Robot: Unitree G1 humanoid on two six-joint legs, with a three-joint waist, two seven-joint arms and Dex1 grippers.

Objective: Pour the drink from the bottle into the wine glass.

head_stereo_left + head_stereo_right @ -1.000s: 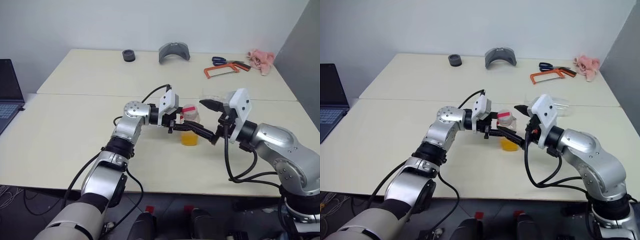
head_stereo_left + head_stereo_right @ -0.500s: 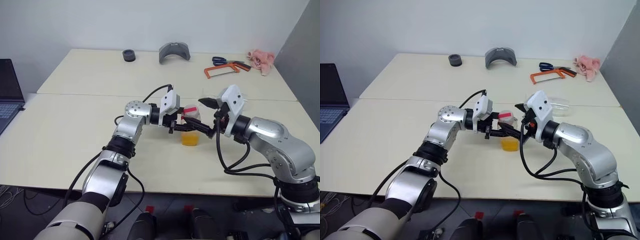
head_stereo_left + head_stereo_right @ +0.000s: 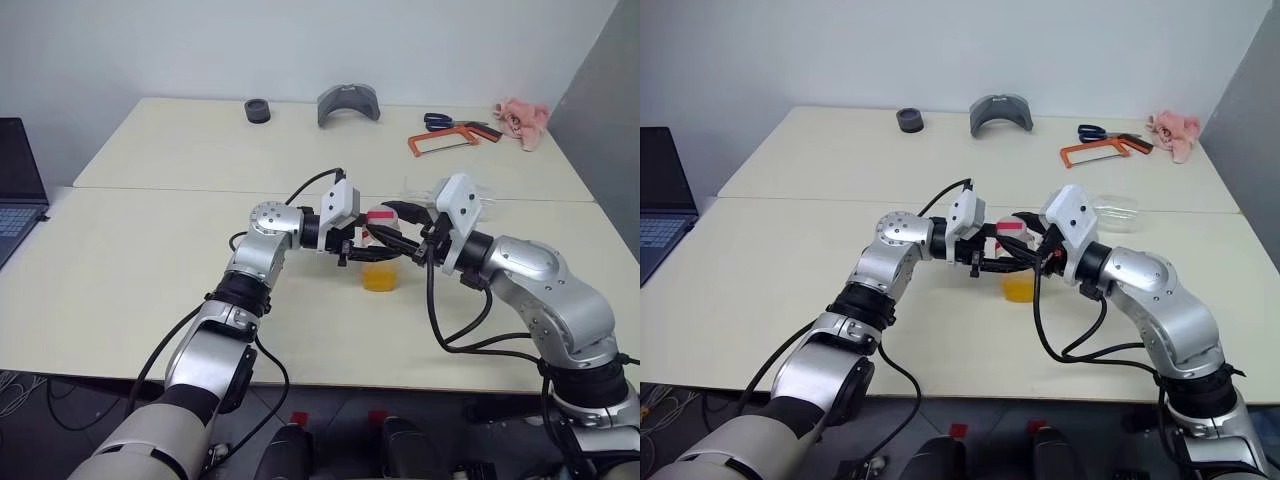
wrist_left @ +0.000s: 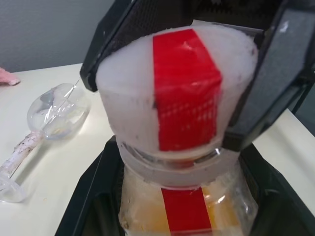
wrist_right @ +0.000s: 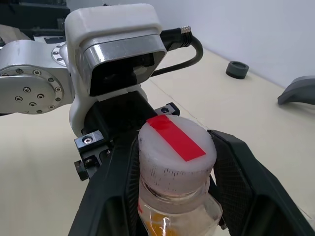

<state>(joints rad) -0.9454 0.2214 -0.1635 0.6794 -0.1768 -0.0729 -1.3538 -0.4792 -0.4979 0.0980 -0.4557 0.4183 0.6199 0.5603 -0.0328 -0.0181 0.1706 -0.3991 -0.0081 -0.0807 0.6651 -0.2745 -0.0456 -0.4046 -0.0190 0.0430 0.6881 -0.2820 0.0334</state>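
Note:
The bottle (image 3: 380, 255) stands upright at the table's middle, its lower part full of the orange drink (image 3: 379, 277). Its cap (image 5: 174, 142) is white with a red strip across it. My left gripper (image 3: 370, 256) reaches in from the left and is shut on the bottle's body. From the right comes my right gripper (image 5: 174, 162); its black fingers (image 5: 231, 172) press on both sides of the cap. The wine glass (image 4: 54, 115) is clear and lies on its side on the table just behind the bottle, also seen as the wine glass (image 3: 1110, 207).
A laptop (image 3: 18, 190) sits at the far left edge. On the rear table are a black ring (image 3: 258, 110), a grey curved part (image 3: 348, 103), scissors (image 3: 440, 121), an orange hacksaw (image 3: 450, 142) and a pink cloth (image 3: 522, 118).
My right gripper has swung in over the bottle's top and its wide-open fingers have closed around the cap. The left gripper and the bottle have stayed put.

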